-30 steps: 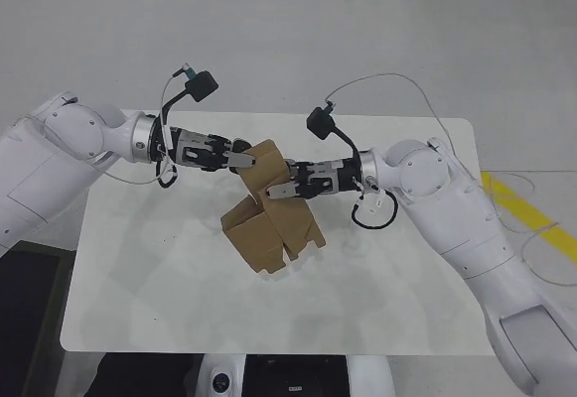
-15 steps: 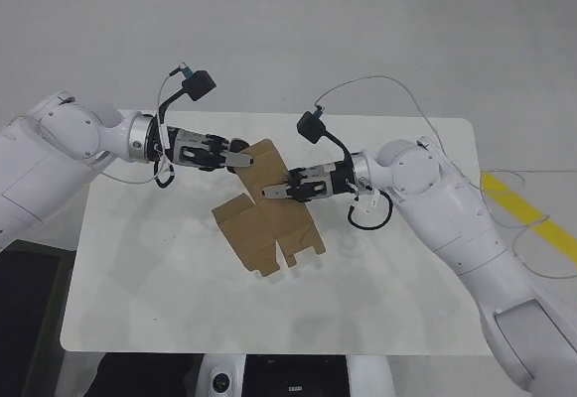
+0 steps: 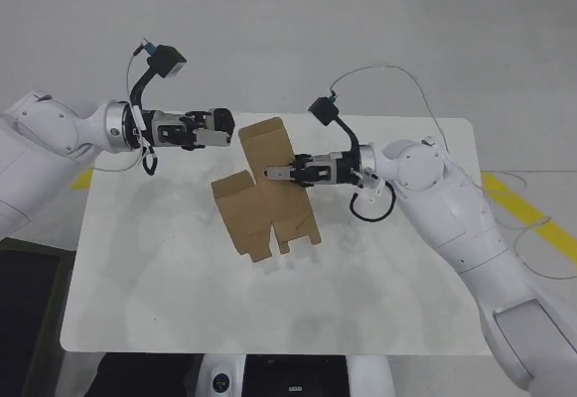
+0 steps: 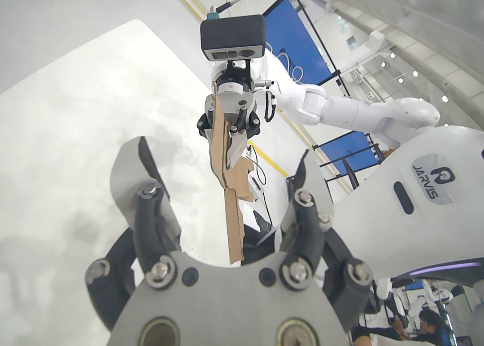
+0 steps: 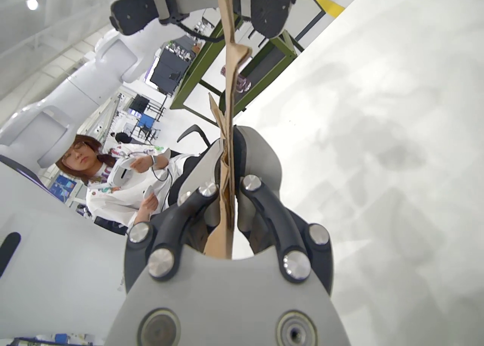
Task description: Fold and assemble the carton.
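Observation:
A flat brown cardboard carton (image 3: 263, 198) hangs above the middle of the white table (image 3: 149, 288), tilted, with a flap (image 3: 265, 139) pointing to the far side. My right gripper (image 3: 276, 175) is shut on the carton's middle from the right; in the right wrist view the carton (image 5: 229, 60) runs edge-on between its fingers (image 5: 261, 158). My left gripper (image 3: 226, 125) stands open just left of the far flap, apart from it. In the left wrist view the carton (image 4: 234, 219) is edge-on ahead of the open left gripper (image 4: 221, 152), with the right gripper (image 4: 227, 132) clamping it beyond.
The table's near half and left side are bare. Its right edge (image 3: 479, 198) lies under the right arm. A yellow floor line (image 3: 536, 223) runs beyond that edge.
My left gripper has let go of the carton's far flap, opened and drawn back to the left. The carton has flattened out, and my right gripper has shut on it.

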